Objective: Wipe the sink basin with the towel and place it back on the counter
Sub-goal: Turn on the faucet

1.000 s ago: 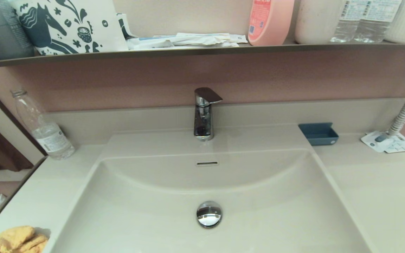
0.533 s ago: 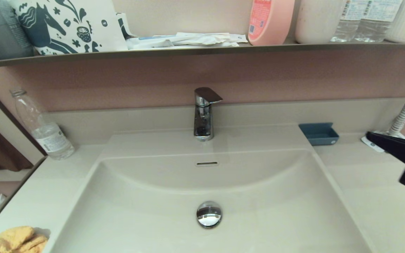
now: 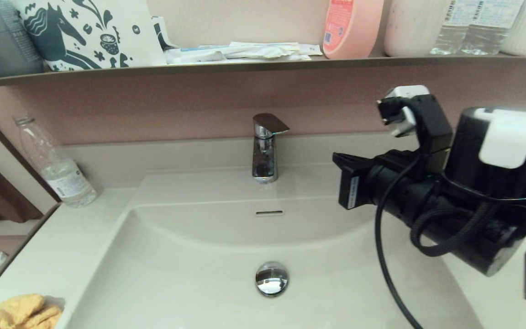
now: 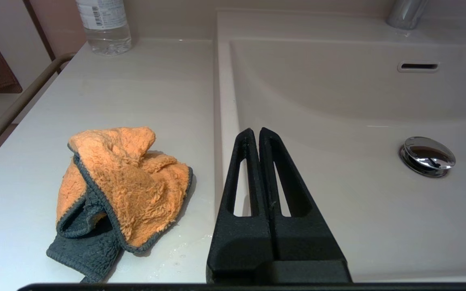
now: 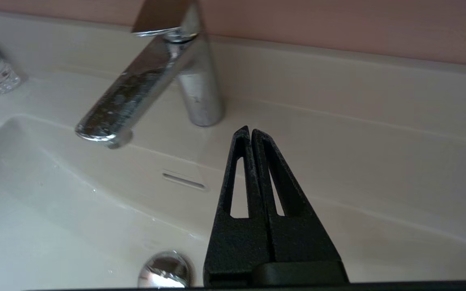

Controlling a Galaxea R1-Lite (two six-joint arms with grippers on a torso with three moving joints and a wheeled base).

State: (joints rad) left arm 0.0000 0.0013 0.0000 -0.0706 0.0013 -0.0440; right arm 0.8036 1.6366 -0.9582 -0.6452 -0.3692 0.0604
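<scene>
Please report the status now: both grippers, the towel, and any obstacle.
Right gripper shut, empty, above the sink basin near the faucet. Left gripper shut, empty, at basin's edge. Towel crumpled on counter, untouched. Nothing blocking it.

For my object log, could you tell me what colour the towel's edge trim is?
Dark grey trim around fluffy orange terry; the towel shows best in the left wrist view.

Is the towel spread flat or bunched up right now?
Bunched up. The towel lies crumpled on the counter beside the sink basin, folds piled over each other, dark trim curling underneath. Nothing holds it.
</scene>
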